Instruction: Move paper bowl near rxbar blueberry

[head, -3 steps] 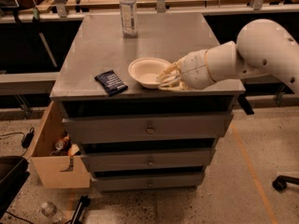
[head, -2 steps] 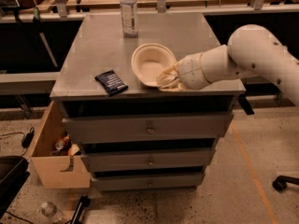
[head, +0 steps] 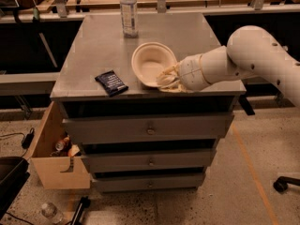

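Counts on worktop — 1 paper bowl (head: 151, 62), 1 rxbar blueberry (head: 111, 82) front-left corner, 1 water bottle (head: 128, 11) back edge, 1 gripper (head: 168, 80) front edge, opening at paper bowl — 3 drawers (head: 150, 129) below.

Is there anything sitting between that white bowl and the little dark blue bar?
No. In the camera view only bare grey tabletop separates the paper bowl from the rxbar blueberry. The tool is opening at the bowl's opposite rim.

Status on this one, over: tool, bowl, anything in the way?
Tool opening at paper bowl rim, bowl tilted. Rxbar blueberry apart, near cabinet top front edge. Water bottle at rear, off the path.
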`<state>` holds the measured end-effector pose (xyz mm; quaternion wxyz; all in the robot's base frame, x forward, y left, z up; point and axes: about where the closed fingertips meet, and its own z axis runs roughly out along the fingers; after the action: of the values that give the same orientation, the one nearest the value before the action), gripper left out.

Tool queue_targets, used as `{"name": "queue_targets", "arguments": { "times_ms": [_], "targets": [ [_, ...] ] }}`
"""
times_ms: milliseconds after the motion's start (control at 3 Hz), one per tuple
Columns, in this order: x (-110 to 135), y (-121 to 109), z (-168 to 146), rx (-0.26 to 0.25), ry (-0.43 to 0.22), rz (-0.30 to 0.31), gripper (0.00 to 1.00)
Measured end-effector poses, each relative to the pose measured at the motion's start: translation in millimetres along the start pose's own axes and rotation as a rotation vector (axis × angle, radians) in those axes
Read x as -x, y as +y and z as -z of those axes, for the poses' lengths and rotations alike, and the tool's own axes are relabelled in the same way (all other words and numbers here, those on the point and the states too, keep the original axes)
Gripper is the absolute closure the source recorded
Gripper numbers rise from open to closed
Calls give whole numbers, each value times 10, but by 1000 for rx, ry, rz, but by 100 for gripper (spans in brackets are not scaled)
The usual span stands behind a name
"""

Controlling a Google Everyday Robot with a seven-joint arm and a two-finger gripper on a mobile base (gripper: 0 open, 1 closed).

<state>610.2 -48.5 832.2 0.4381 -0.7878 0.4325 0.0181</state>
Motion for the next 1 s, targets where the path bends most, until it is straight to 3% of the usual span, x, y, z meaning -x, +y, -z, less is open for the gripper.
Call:
{"name": "queue_targets", "arguments": {
  "times_ms": [667, 1000],
  "targets": [
    [25, 9, -42, 6, -7, 2, 5],
    [51, -26, -16, 7, -8, 2, 0]
  ]
}}
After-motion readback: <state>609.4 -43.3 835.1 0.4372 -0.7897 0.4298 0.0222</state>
